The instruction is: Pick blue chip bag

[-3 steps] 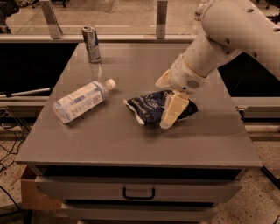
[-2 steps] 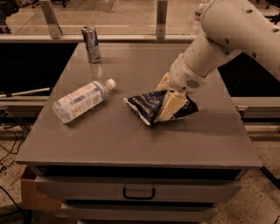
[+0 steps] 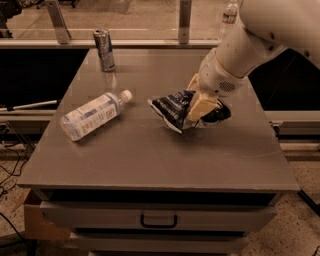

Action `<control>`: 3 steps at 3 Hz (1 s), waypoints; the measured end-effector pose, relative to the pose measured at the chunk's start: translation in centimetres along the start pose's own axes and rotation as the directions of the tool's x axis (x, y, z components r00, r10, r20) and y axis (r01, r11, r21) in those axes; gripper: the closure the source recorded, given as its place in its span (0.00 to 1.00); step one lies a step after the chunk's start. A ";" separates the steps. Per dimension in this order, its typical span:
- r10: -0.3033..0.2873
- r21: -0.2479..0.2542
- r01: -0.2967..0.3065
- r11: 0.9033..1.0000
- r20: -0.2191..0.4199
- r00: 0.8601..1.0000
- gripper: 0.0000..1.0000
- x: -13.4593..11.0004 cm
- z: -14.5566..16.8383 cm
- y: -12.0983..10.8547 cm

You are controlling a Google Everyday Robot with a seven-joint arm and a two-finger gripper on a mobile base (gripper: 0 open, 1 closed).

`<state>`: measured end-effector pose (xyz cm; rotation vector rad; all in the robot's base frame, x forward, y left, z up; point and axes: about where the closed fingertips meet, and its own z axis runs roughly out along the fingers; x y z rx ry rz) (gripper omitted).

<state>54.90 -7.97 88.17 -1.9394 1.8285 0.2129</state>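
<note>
The blue chip bag [image 3: 169,108] is a crinkled navy foil bag with white lettering, right of the table's middle. My gripper [image 3: 192,109] comes down on it from the upper right, on the white arm [image 3: 240,50]. One cream finger [image 3: 201,106] lies across the bag's front and the other shows behind it, so the jaws are closed on the bag's middle. The bag's left end tilts up off the grey table [image 3: 150,160]; its right end [image 3: 220,113] is partly hidden behind the finger.
A clear water bottle [image 3: 94,115] with a white cap lies on its side at the left. A silver can [image 3: 104,50] stands at the back left. Another bottle [image 3: 229,13] stands beyond the table. A drawer with a handle [image 3: 158,220] is below the front edge.
The gripper has closed in on the bag and risen slightly. The bag has crumpled and its left end has lifted up and shifted a little to the right.
</note>
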 end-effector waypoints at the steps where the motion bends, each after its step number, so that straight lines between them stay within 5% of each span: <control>1: -0.017 0.055 0.018 0.998 -0.020 1.000 1.00 -0.4 -1.9 -0.5; 3: -0.044 0.143 0.048 0.989 -0.026 0.999 1.00 -1.1 -4.7 -1.3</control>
